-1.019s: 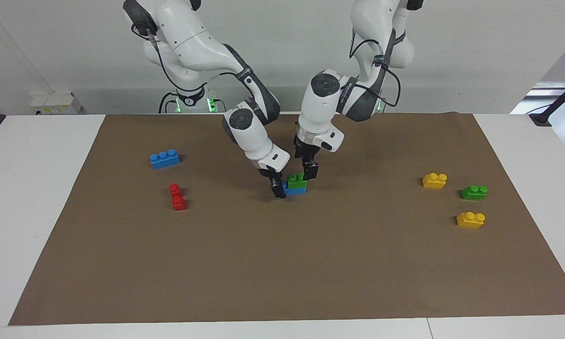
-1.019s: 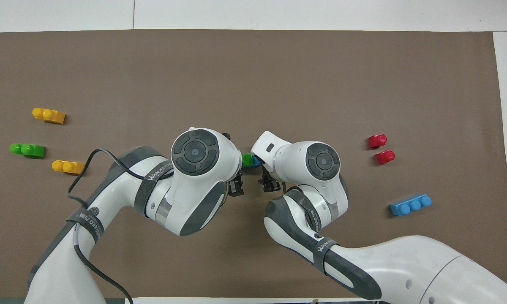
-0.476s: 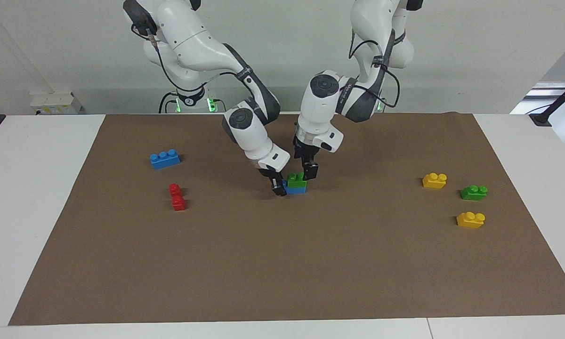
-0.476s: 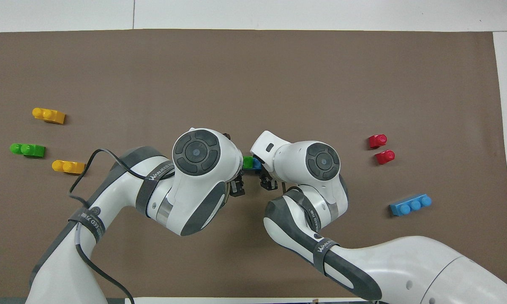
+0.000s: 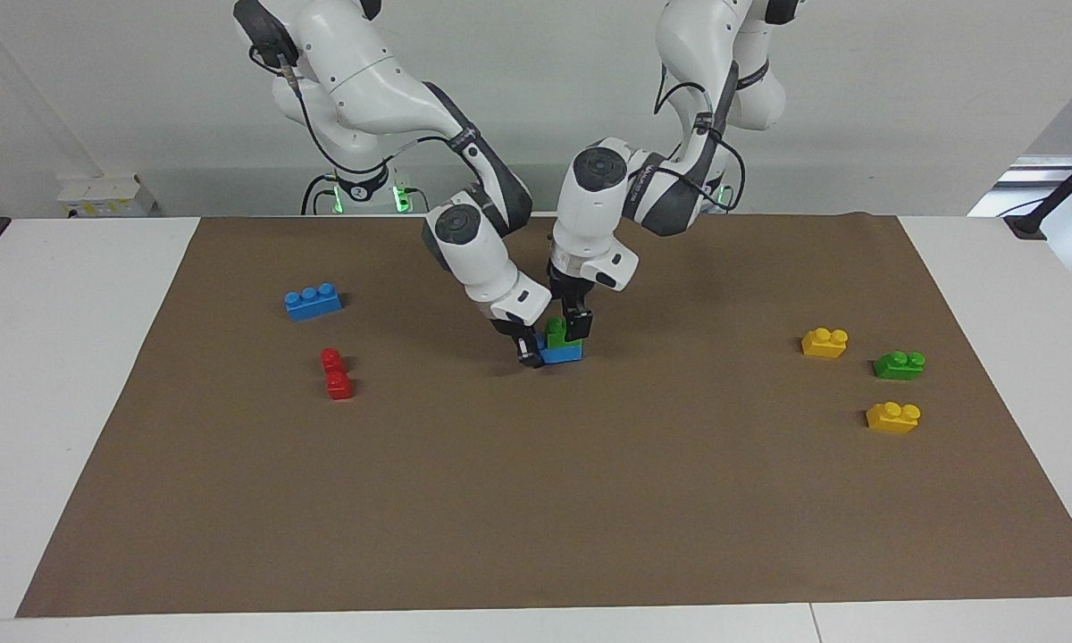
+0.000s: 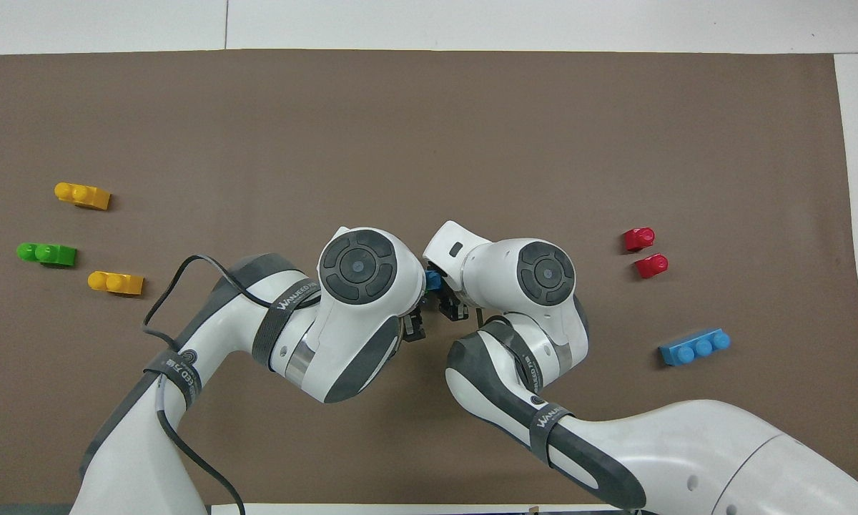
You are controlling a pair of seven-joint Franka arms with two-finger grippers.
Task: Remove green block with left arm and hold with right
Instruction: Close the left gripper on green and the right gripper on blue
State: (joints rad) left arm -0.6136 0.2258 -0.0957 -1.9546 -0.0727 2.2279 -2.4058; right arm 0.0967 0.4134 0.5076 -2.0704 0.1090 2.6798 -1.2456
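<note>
Both grippers were at the stack: left gripper (image 5: 567,329) open above the green block (image 5: 555,331), tilted yet touching the blue brick (image 5: 561,354) (braced by right gripper (image 5: 529,351), grip unreadable); removal unfinished.

Block (image 5: 555,330) atop brick (image 5: 561,354) mid-mat, between both end effectors.

A bright green block (image 5: 556,332) sits on a blue brick (image 5: 561,354). The mat (image 5: 536,500) is plain brown, the tabletop (image 5: 62,357) white. Loose bricks: blue (image 5: 313,302), red (image 5: 336,374), yellow (image 5: 824,342), green (image 5: 899,364).
</note>
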